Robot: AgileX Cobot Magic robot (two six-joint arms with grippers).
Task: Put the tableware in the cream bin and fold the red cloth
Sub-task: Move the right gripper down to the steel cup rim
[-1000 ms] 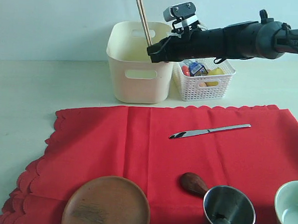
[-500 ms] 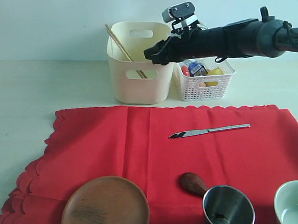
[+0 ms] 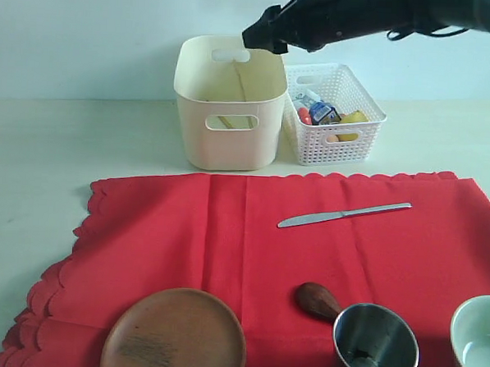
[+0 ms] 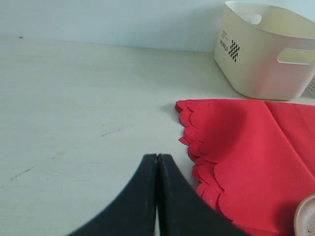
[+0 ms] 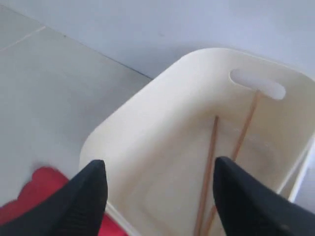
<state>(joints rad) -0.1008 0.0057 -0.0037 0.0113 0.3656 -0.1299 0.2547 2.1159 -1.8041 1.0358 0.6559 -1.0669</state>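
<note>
The cream bin [image 3: 230,100] stands at the back, and the light wooden chopsticks [image 5: 212,162] lie loose inside it. My right gripper [image 3: 265,36] hovers open above the bin's rim, holding nothing. On the red cloth [image 3: 225,240] lie the silver knife [image 3: 344,214], the brown wooden plate [image 3: 175,336], the dark wooden spoon [image 3: 317,301], the steel cup [image 3: 376,345] and the pale bowl [image 3: 477,342]. My left gripper [image 4: 157,158] is shut and empty over bare table beside the red cloth's [image 4: 246,157] scalloped corner; it is out of the exterior view.
A white lattice basket [image 3: 335,114] with toy foods and a small carton stands right of the cream bin [image 4: 268,54]. Pale tabletop [image 3: 57,165] extends left of the cloth. A wall runs behind the bins.
The chopsticks left my right gripper, tipped over and dropped into the cream bin. The right arm then rose above the bin. The left gripper was already shut and has not moved.
</note>
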